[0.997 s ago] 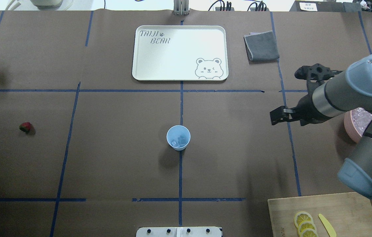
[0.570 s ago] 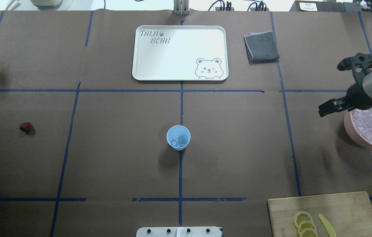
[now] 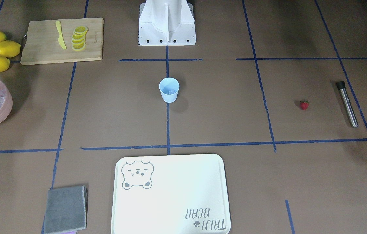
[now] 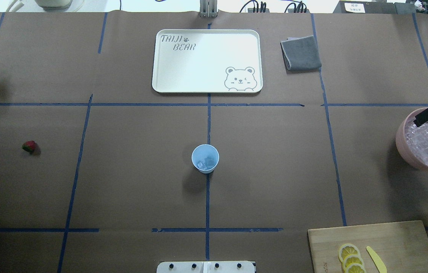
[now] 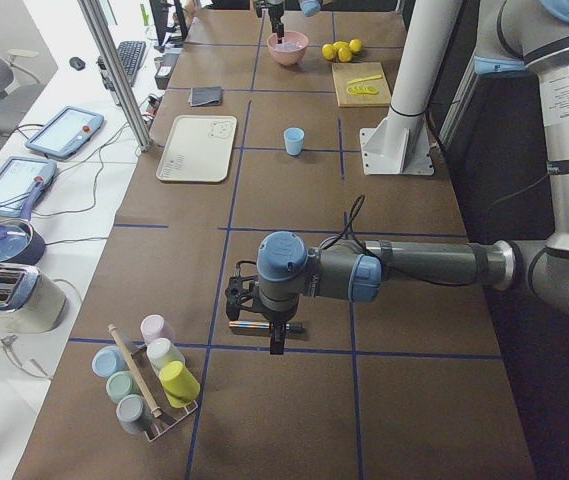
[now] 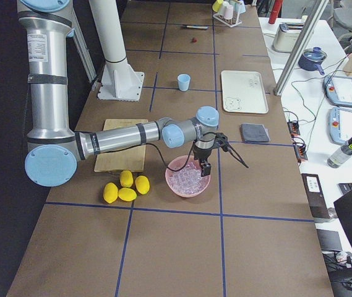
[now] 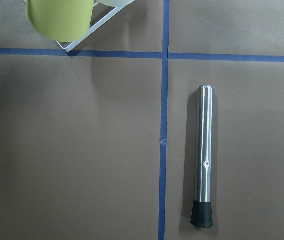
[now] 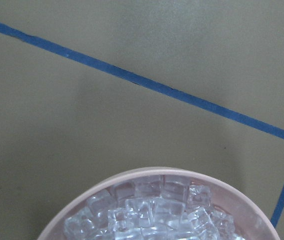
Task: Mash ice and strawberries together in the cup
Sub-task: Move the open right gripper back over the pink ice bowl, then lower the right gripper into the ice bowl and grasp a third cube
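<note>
While neither left gripper [image 5: 274,343] nor right gripper [image 4: 420,120] shows its opening, the light cup [image 4: 205,159] at frame centre probably suits a mid-wall hold, the soft strawberry [image 4: 29,146] at middle left a gentle pinch, the slippery ice [image 4: 206,163] inside the cup none.

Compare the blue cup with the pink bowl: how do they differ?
The cup is light blue, the bowl pink. The cup is much smaller than the bowl. The cup holds only a few ice cubes; the bowl is heaped with them. Both stand upright, round and open-topped.
</note>
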`<state>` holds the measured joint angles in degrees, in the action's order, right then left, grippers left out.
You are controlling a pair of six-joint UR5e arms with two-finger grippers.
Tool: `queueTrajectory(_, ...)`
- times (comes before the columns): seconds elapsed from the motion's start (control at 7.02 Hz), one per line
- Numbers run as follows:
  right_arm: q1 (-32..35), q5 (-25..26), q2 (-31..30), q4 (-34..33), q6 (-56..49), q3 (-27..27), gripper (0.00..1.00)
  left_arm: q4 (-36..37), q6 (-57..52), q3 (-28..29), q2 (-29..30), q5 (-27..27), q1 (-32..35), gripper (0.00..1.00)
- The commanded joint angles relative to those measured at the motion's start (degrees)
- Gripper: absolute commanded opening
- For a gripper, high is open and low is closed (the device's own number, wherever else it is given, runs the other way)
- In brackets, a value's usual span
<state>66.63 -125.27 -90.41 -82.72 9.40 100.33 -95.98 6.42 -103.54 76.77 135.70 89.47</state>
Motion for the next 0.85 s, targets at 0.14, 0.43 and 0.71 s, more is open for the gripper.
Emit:
queueTrajectory(0.14,0.3,-2.8,-0.8,0.0,-0.6,-1.2,0.99,0.0,-0.1,0.0,0.0,0.0,0.0,1.00)
queueTrajectory(0.43,0.2,-2.7,-0.6,0.0,-0.7,-2.2,0.98,0.0,-0.1,0.0,0.0,0.0,0.0,1.00)
queueTrajectory(0.71,0.1,-2.7,-0.3,0.1,-0.6,-4.0,0.95,-0.1,0.0,0.0,0.0,0.0,0.0,1.00)
